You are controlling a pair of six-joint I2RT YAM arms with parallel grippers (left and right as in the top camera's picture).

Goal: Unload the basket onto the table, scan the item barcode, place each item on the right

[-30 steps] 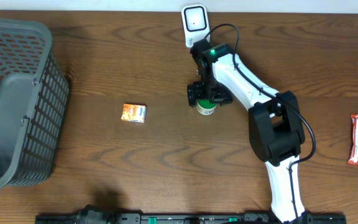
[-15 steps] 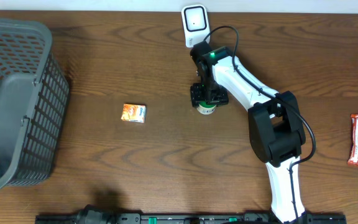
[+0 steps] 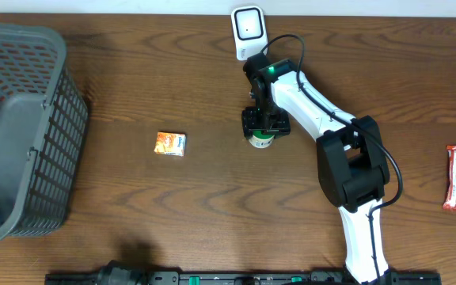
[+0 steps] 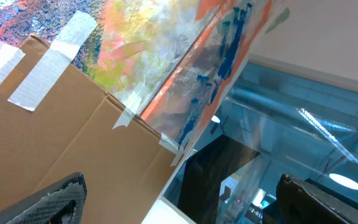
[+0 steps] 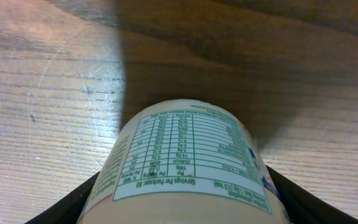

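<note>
The right fingers [image 5: 67, 208] clasp the small bottle [image 5: 185, 162] at mid-counter [image 3: 172, 79], just near of the white scanner [image 3: 248, 28] at the far edge, probably to present its label there. The left fingers [image 4: 48, 202] gape wide, idle.

Dark brown wood table [image 3: 172, 222], strong grain, satin sheen, fine scratches close up. At left of overhead view, matt grey plastic basket [image 3: 62, 150], lattice walls. Near centre, small orange carton [image 3: 170, 143], glossy printed card. Top centre, smooth white plastic scanner [image 3: 248, 28]. Smooth cream plastic bottle [image 5: 185, 162], green-printed label, slight shine. Far right, red snack bar [image 3: 455, 176], shiny wrapper. Glossy white robot arm [image 3: 303, 99], matt black joints. In left wrist view, matt brown cardboard [image 4: 55, 149], pale tape strips [image 4: 50, 62].
</note>
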